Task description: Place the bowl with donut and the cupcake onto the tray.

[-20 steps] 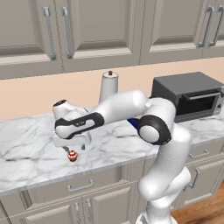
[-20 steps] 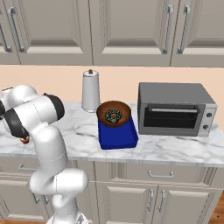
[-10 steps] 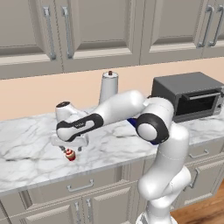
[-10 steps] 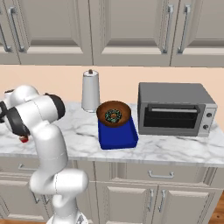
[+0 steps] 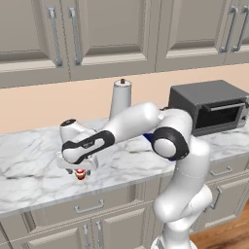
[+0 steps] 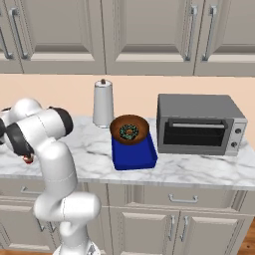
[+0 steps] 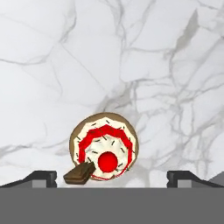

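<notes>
One cupcake (image 7: 105, 153) is sitting between the spread fingers of one gripper (image 7: 111, 177). One bowl (image 6: 129, 129), holding one donut (image 6: 130, 132), is resting at the tray's (image 6: 134, 155) 12 o'clock end.

Kitchen setting: white marble counter (image 6: 189, 169) with grey veining; grey panelled cabinets (image 6: 149, 30) above, drawers (image 6: 184, 199) below; beige wall (image 5: 39, 107); wood floor (image 5: 233, 228) at lower right.
</notes>
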